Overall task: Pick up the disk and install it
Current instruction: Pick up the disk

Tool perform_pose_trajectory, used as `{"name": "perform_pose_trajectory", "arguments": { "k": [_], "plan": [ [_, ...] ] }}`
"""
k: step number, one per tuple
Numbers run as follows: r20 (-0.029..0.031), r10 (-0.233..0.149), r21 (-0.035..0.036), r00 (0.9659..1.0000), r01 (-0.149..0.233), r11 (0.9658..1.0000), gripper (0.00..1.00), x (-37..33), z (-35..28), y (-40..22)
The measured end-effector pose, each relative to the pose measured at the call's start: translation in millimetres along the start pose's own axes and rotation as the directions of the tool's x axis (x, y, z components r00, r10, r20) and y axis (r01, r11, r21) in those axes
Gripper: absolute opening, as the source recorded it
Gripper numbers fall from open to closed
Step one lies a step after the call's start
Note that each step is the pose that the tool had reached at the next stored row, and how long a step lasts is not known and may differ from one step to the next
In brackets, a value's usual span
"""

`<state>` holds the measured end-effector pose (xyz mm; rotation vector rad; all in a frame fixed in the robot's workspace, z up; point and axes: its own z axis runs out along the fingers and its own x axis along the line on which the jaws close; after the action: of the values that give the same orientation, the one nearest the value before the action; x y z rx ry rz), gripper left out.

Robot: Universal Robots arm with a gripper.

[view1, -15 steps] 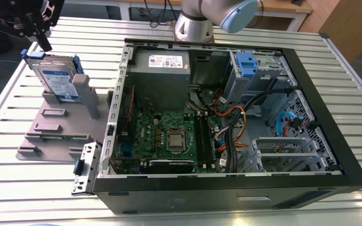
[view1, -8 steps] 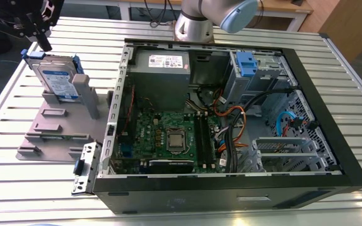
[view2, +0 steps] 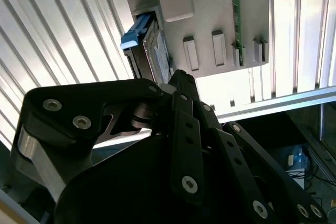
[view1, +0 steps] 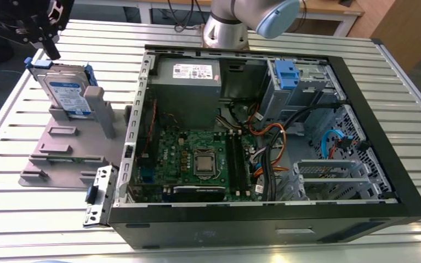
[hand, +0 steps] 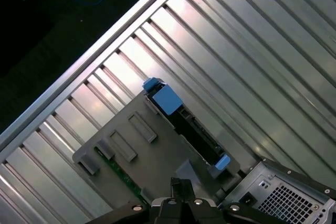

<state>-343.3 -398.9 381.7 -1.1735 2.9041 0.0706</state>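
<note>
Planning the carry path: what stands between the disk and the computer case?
In the exterior view, a grey upright post stands between the disk and the computer case.

Exterior view: high up, off the counter (view1: 408,82), angled down over the open computer case (view1: 269,233), with the grey stand (view1: 57,159) at the exterior view's left. Both wrist views: much closer, above that stand, facing down. All three share the stand, the disk (view1: 68,96) in it and the slatted counter.

Slatted table (view1: 408,82) bears a grey fixture (view1: 57,154) and computer case (view1: 269,226).
</note>
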Motion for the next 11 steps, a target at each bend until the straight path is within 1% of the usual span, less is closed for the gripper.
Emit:
{"name": "perform_pose_trajectory", "arguments": {
  "k": [11],
  "plan": [
    [-0.0008,-0.02,-0.0005,0.9998,0.02,0.9998,0.11,0.0,0.0,0.0]
  ]
}}
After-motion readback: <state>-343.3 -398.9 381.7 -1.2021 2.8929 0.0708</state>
